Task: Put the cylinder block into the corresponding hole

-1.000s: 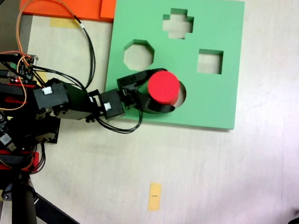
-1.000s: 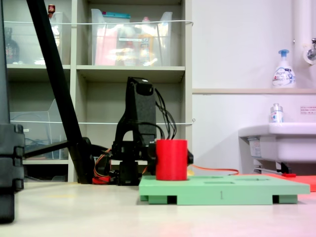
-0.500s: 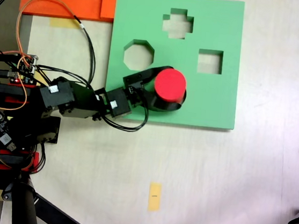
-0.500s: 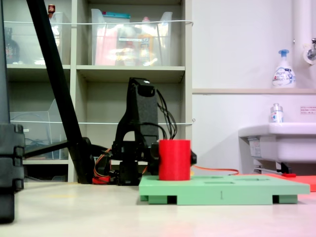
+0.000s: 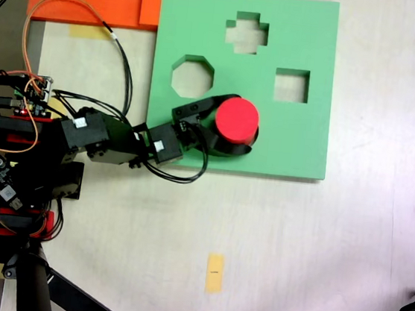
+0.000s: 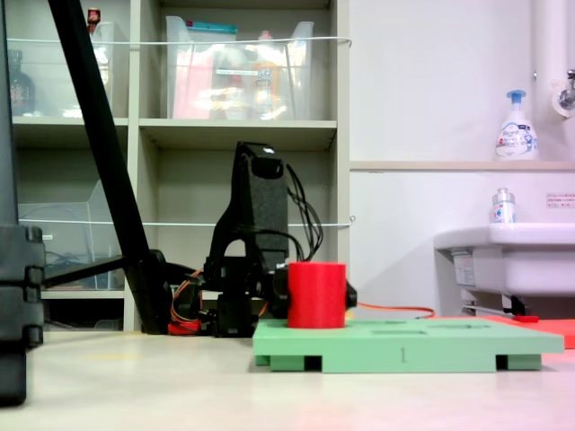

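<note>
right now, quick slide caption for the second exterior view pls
Koch arm's gripper holds the red cylinder block upright, partly sunk into the green foam board.

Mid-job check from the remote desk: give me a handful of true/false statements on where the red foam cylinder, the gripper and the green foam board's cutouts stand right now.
1. The red foam cylinder sits over the round cutout, covering it in the first exterior view. True.
2. The cylinder's top is flush with the green foam board. False: in the second exterior view it stands well above the board's top face.
3. The black gripper wraps the cylinder. True: its fingers curve around the cylinder on both sides.
4. The octagonal cutout holds a block. False: it is open, as are the cross-shaped cutout and the square cutout.
5. The yellow slip lies on the green board. False: it lies on the bare white table, below the board in the first exterior view.
</note>
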Available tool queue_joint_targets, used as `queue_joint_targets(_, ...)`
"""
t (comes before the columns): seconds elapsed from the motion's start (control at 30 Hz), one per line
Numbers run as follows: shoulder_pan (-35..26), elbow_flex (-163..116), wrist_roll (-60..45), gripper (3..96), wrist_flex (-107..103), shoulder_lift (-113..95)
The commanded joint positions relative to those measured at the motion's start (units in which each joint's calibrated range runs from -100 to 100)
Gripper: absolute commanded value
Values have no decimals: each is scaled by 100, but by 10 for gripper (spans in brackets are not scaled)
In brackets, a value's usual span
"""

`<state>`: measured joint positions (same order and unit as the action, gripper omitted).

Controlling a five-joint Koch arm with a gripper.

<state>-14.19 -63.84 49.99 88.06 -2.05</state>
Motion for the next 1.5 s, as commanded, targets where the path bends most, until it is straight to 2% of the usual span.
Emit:
queue_joint_targets(0.03, 59, 153, -39, 354, 607, 10)
queue_joint_targets(0.87, 39, 43, -20, 401, 617, 917)
queue_joint_targets(1.2, 24, 133, -15, 566, 588, 945)
queue_joint_targets(1.33, 0, 183, -10, 679, 559, 1001)
queue_joint_targets(1.5, -24, 173, -5, 707, 530, 1043)
